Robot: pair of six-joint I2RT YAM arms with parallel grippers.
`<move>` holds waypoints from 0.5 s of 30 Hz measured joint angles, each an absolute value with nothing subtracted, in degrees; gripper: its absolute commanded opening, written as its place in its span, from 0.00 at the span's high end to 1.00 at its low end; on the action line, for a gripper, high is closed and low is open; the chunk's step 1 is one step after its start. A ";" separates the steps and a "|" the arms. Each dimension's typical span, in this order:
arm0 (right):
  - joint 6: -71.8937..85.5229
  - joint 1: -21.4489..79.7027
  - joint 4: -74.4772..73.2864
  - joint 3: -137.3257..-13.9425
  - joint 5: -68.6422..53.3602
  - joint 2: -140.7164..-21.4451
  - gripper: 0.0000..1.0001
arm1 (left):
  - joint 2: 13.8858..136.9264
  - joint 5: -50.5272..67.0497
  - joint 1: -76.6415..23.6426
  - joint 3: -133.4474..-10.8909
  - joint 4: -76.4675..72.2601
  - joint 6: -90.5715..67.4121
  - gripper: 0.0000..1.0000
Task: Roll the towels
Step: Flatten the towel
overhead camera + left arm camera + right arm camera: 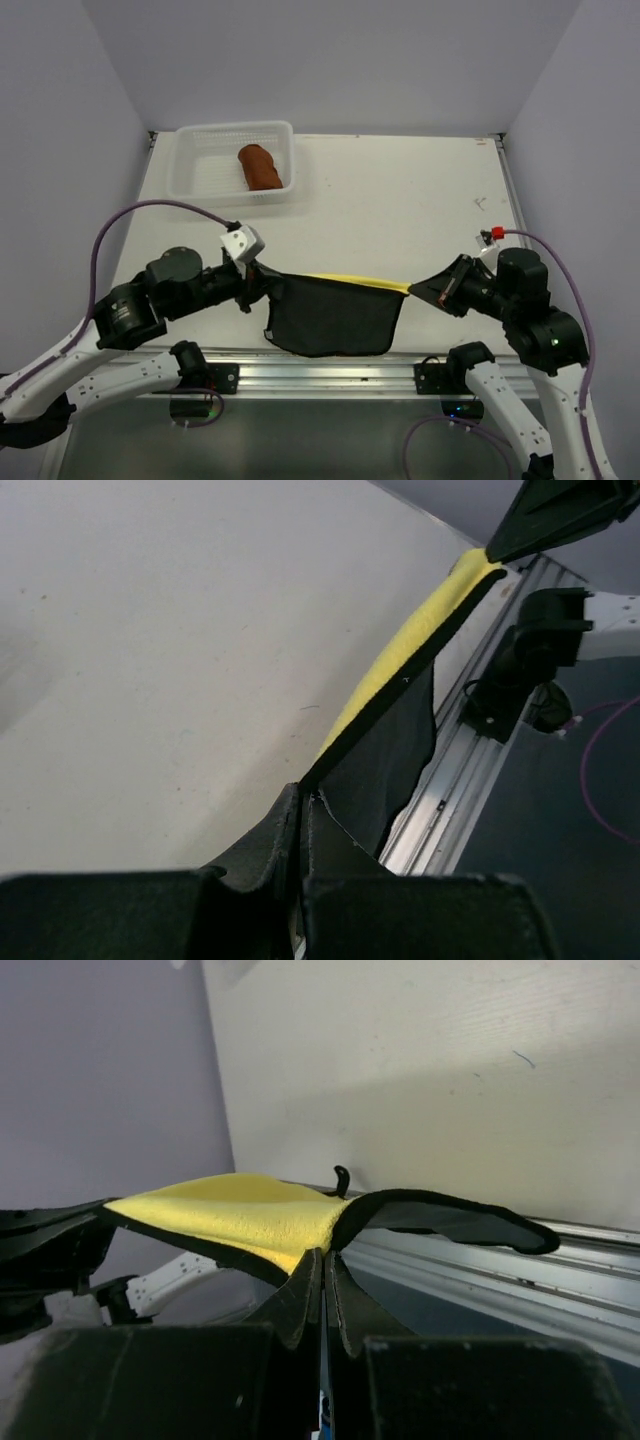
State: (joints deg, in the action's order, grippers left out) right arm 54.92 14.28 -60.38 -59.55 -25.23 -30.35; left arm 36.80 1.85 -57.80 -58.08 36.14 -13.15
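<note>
The yellow towel (335,315) hangs stretched between my two grippers at the table's near edge, its dark back facing the top camera and a thin yellow strip along its upper edge. My left gripper (255,285) is shut on its left corner, seen in the left wrist view (302,798) with the towel (400,660) running away from it. My right gripper (412,288) is shut on its right corner, seen in the right wrist view (325,1255) pinching the yellow cloth (240,1210). The rust-brown towel (262,166) lies rolled in the basket.
The white mesh basket (235,130) stands at the table's back left corner. A metal rail (330,370) runs along the near edge under the hanging towel. Grey walls close in the left, back and right sides.
</note>
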 measured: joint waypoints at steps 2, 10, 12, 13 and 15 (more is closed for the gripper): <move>55.44 14.28 -59.61 -55.22 -23.70 -31.03 1.00 | 40.05 -1.45 -57.80 -57.32 36.10 -13.17 1.00; 55.24 14.06 -49.78 -48.97 -15.88 -44.34 1.00 | 58.72 -15.68 -56.29 -54.52 32.97 -9.34 1.00; 54.85 14.06 -46.81 -48.86 -14.39 -48.60 1.00 | 64.05 -16.19 -53.71 -55.44 32.03 -7.55 1.00; 54.65 14.04 -44.95 -48.80 -13.93 -51.03 1.00 | 67.13 -16.34 -52.05 -56.16 31.33 -6.37 1.00; 54.17 14.06 -41.23 -48.64 -12.82 -55.68 1.00 | 72.69 -16.56 -49.21 -57.80 29.71 -4.21 1.00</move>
State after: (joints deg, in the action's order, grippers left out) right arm 54.17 14.06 -41.23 -48.64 -12.82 -55.68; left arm 72.69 -16.56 -49.21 -57.80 29.71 -4.21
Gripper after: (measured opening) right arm 0.012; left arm 0.015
